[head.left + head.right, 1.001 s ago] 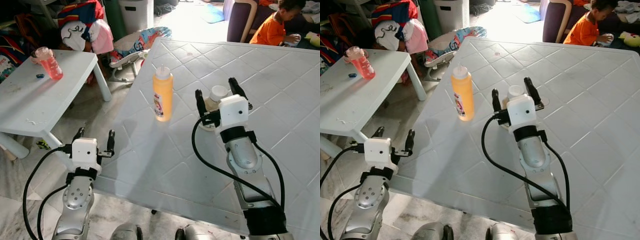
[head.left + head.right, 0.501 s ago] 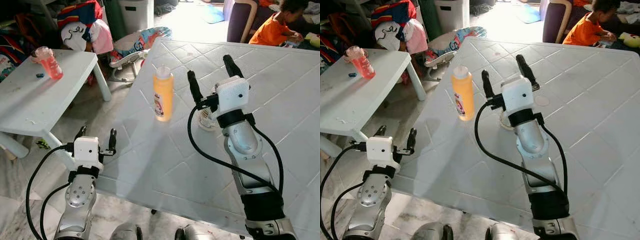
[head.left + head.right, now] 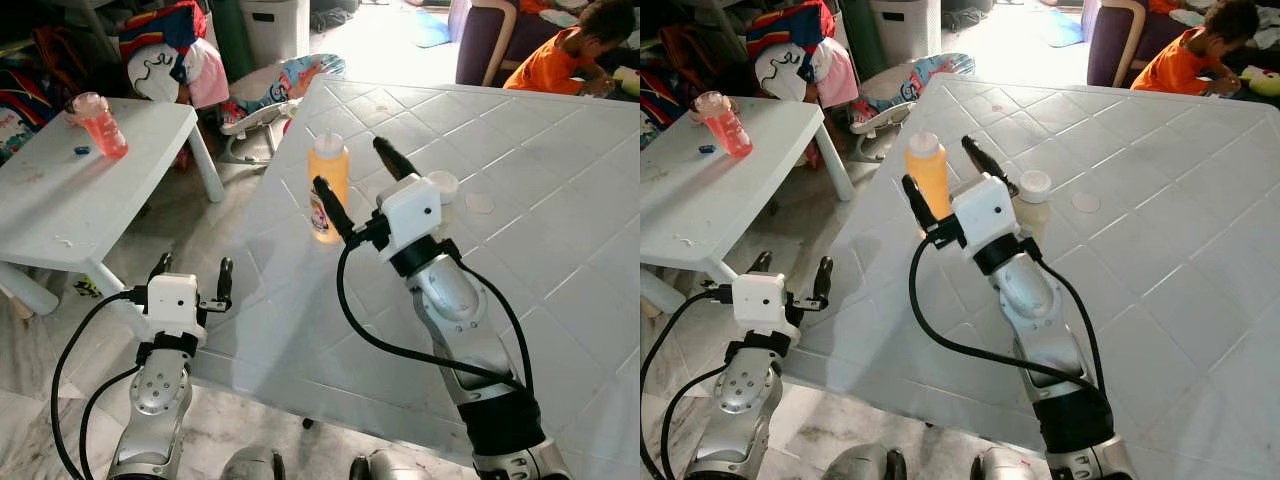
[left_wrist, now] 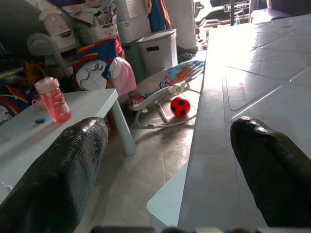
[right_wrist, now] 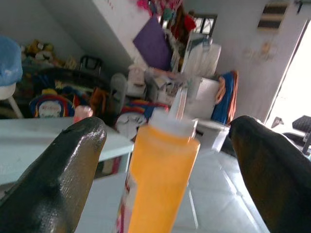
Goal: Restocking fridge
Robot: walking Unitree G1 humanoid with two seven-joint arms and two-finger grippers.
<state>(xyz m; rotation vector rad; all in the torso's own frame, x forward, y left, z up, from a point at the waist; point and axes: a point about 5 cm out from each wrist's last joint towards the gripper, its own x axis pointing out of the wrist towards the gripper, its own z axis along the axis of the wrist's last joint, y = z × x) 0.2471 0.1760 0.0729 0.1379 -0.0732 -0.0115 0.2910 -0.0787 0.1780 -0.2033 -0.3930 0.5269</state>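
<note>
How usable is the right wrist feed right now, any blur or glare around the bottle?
Right wrist view: orange bottle is soft and slightly blurred, the black fingers sharp, with blown-out daylight at the doorway edge. Left eye view: bottle sharp, glare on the far white table.

Close up between two black fingers [image 5: 58,179] spread wide: an orange squeeze bottle [image 5: 158,189] with white cap and pale nozzle, standing upright on the white bench [image 5: 214,213]. Fingers flanking the bottle, not touching it. Behind, blurred: a low white table [image 5: 53,145], a cluttered pile of colourful household things, bright daylight at one edge.
</note>
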